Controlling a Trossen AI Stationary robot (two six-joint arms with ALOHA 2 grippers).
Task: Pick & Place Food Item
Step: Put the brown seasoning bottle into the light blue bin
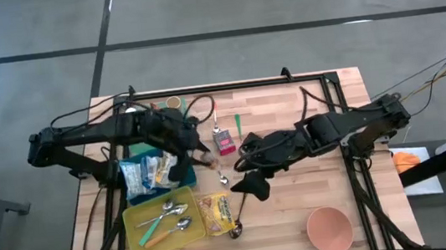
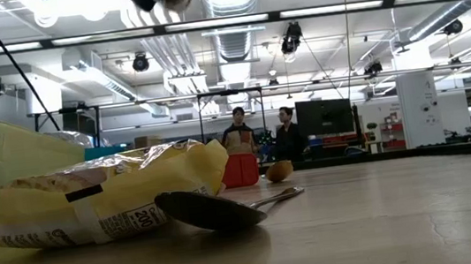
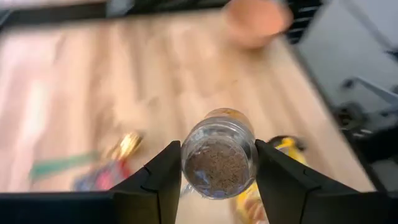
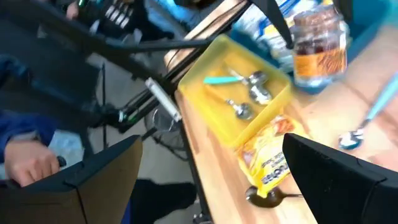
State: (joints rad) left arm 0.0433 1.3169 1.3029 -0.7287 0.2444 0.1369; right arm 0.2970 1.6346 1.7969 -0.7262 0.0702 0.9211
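Spice jar (image 3: 219, 154) sits clamped between the left gripper's (image 3: 219, 180) fingers (image 3: 163, 180).

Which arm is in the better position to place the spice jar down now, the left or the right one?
The left. Its claw is shut on the spice jar, held above the table near the blue bin. The right claw is open and holds nothing, above the yellow snack bag.

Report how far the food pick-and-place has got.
Done: the left gripper has picked up the clear spice jar with the orange label. In hand: it holds the jar above the wooden table, near the blue bin. Left: setting it down. The right gripper hangs open and empty beside the yellow snack bag.
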